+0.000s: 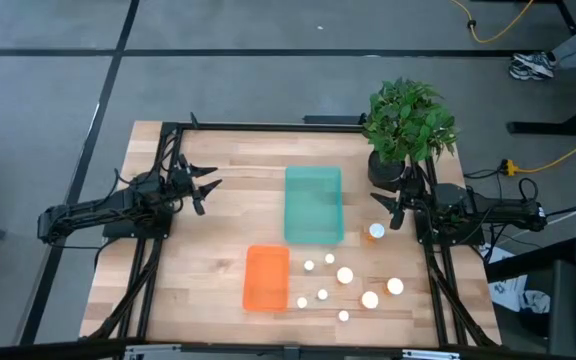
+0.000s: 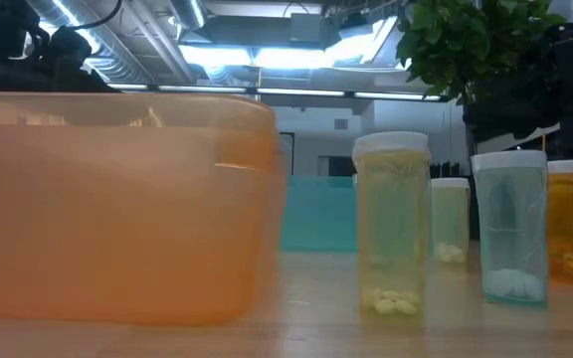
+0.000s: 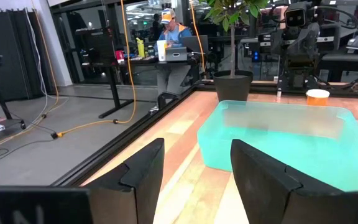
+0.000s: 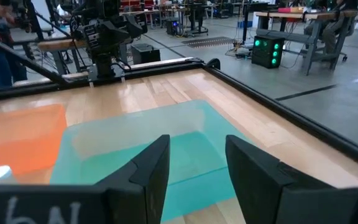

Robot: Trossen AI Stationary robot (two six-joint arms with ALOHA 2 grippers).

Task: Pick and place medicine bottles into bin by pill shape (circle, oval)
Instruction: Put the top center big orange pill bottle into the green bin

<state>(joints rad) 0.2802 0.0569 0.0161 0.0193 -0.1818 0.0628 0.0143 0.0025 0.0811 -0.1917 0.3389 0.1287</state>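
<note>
Medicine bottles (image 1: 345,275) stand scattered at the lower right of the table (image 1: 218,200), beside the orange bin (image 1: 266,277) and below the teal bin (image 1: 314,204). My left gripper (image 1: 206,190) waits at middle left, fingers partly open and empty; my right gripper (image 1: 390,214), likewise partly open and empty, hovers near one bottle (image 1: 376,232) beside the plant (image 1: 408,125).

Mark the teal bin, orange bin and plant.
teal bin (image 1: 313,232): high view, near rim.
orange bin (image 1: 266,300): high view, near rim.
plant (image 1: 409,120): high view, leaves.
</note>
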